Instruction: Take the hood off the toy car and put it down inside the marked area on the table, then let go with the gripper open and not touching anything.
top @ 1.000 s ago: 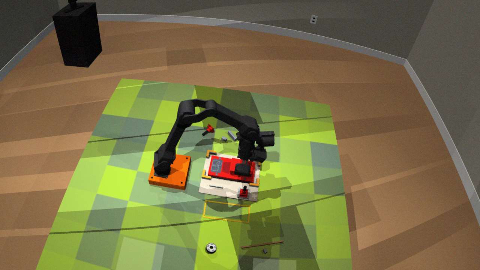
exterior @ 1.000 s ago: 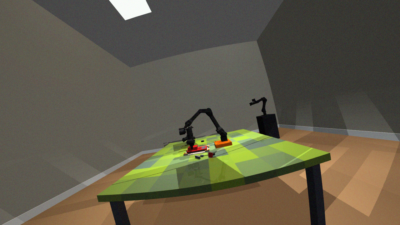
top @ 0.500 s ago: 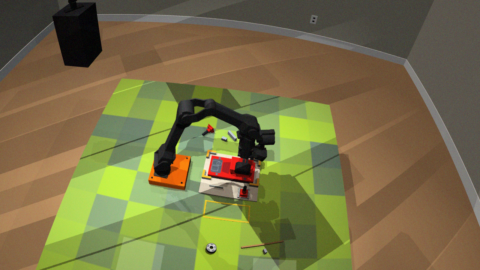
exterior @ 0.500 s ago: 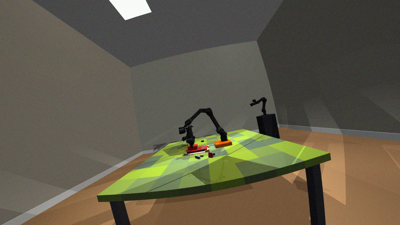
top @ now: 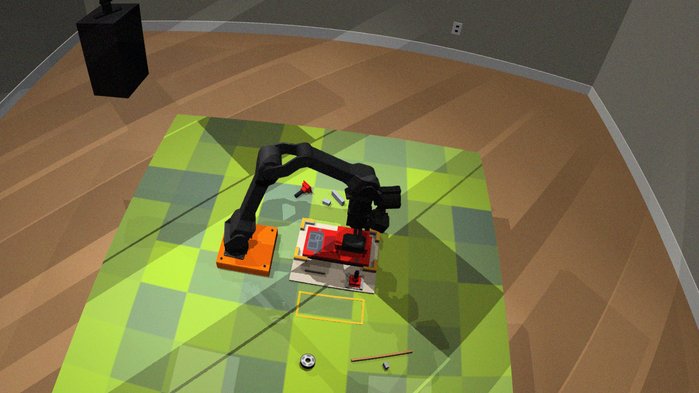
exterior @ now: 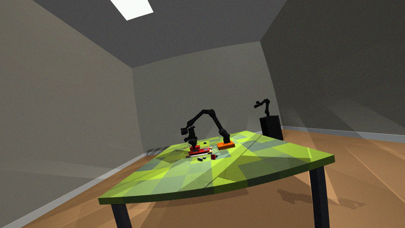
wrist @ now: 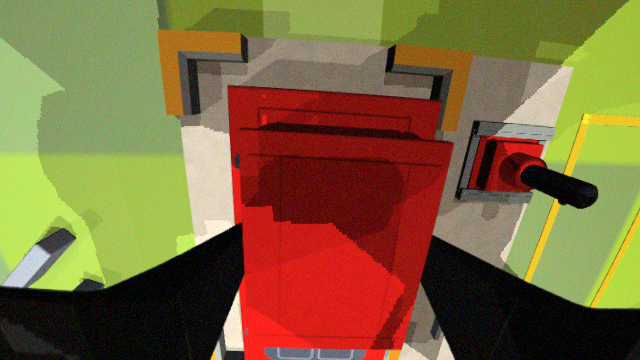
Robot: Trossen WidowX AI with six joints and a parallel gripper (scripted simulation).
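The red hood (wrist: pixel 325 300) (top: pixel 340 248) is a flat rectangular panel, raised a little above the front of the red toy car (wrist: pixel 245 102) (top: pixel 320 255) (exterior: pixel 202 152). A dark gap shows below its front edge in the wrist view. My gripper (wrist: pixel 333 235) (top: pixel 353 243) (exterior: pixel 194 146) points down and is shut on the hood, one finger on each long side. The fingertips are hidden in the top and exterior views. The marked area, a yellow outline (top: pixel 363 311) (wrist: pixel 540 245), lies on the table beside the car's board and holds nothing.
The car stands over a pale board (top: pixel 325 277) with orange corner brackets (wrist: pixel 200 42). A red part with an upright black handle (top: pixel 355 280) (wrist: pixel 520 162) stands between the car and the outline. A wheel (top: pixel 302 362) and a thin stick (top: pixel 381 355) lie beyond the outline. Grey blocks (top: pixel 337 197) lie on the table, on the side of the car away from the outline.
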